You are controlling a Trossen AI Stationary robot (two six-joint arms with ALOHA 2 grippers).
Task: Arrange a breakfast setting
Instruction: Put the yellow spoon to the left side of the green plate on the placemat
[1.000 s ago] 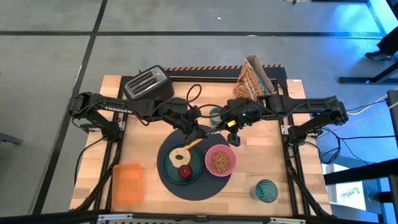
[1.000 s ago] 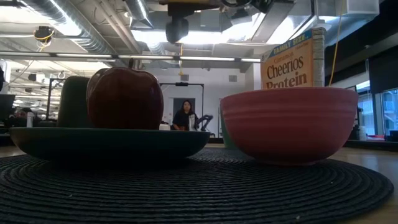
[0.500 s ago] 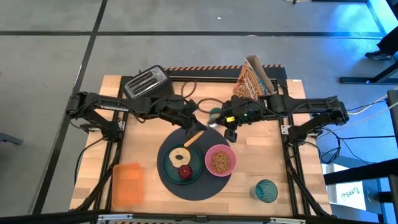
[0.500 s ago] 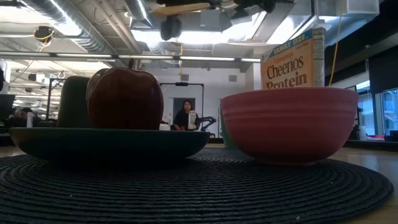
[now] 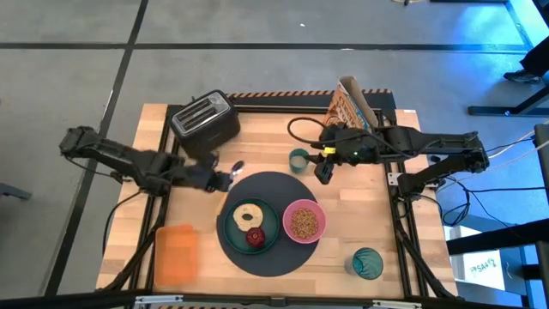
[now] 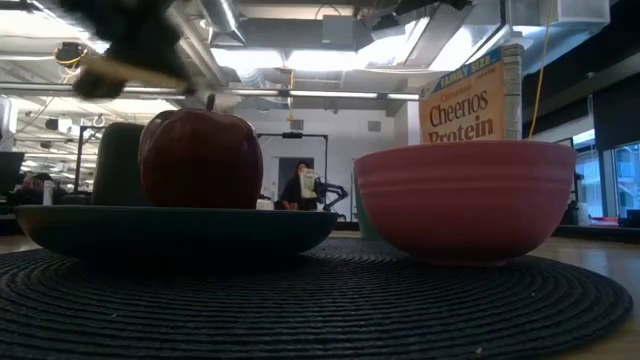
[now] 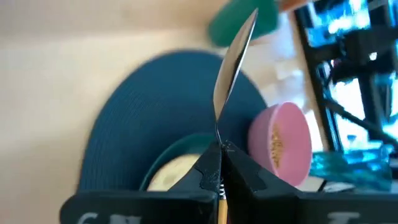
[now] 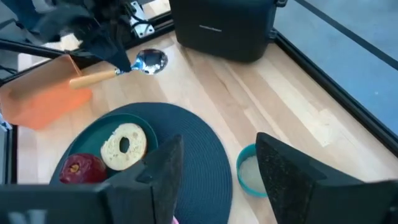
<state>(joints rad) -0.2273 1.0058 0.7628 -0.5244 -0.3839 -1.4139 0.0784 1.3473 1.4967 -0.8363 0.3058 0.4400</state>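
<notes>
A dark grey round mat (image 5: 276,190) lies mid-table. On it stand a teal plate (image 5: 234,228) with a bagel half (image 5: 249,212) and a dark red fruit (image 5: 255,238), and a pink bowl (image 5: 303,221) of cereal. A small green cup (image 5: 298,158) stands on the wood beyond the mat. My left gripper (image 5: 223,177) hovers left of the mat's far edge, shut on the orange-handled spoon (image 8: 118,70). My right gripper (image 5: 322,174) hangs open beside the cup, its fingers (image 8: 165,168) with nothing between them. My left gripper pinches the spoon at its neck (image 7: 219,144), where the metal meets the orange handle (image 8: 93,78), between its two fingers. It comes from the table's left. The spoon's bowl (image 7: 235,56) sticks out ahead of the fingers. The spoon is lifted clear of the table.
A black toaster (image 5: 204,116) stands at the far left, a cereal box (image 5: 350,107) at the far right. An orange container (image 5: 176,253) lies near the front left, a teal cup (image 5: 366,262) at the front right. A person (image 6: 300,188) shows in the room behind.
My left gripper has gone from above the mat's far edge toward the table's left edge, taking the spoon with it, lifted clear. My right gripper has parted from the spoon and drawn back a little toward the far right.
</notes>
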